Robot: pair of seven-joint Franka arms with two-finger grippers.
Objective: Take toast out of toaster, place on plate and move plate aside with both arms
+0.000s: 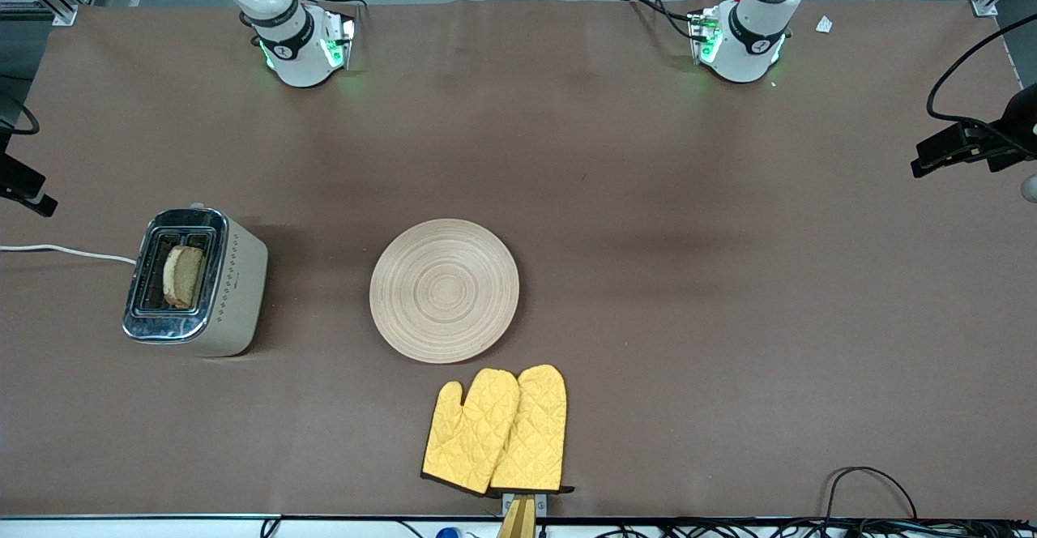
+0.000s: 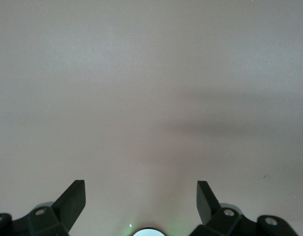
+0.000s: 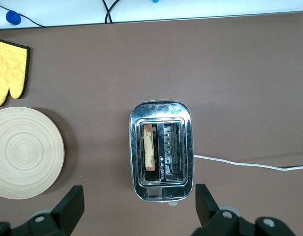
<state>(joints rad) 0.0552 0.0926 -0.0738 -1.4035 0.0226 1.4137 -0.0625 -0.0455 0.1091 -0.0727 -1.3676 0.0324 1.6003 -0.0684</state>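
Observation:
The toast (image 1: 184, 276) stands upright in one slot of the silver and cream toaster (image 1: 235, 279) toward the right arm's end of the table. The wooden plate (image 1: 444, 290) lies beside it at mid-table, with nothing on it. My left gripper shows in the front view, with the arm bases. In the right wrist view, my right gripper (image 3: 139, 202) is open and empty, high over the toaster (image 3: 161, 112), with the toast (image 3: 149, 146) and plate (image 3: 23, 152) below. In the left wrist view, my left gripper (image 2: 140, 197) is open and empty over bare brown table.
Two yellow quilted oven mitts (image 1: 498, 429) lie nearer the front camera than the plate, and one shows in the right wrist view (image 3: 6, 71). The toaster's white cord (image 1: 65, 252) runs off the table's end. My black left gripper hangs at the table's other end.

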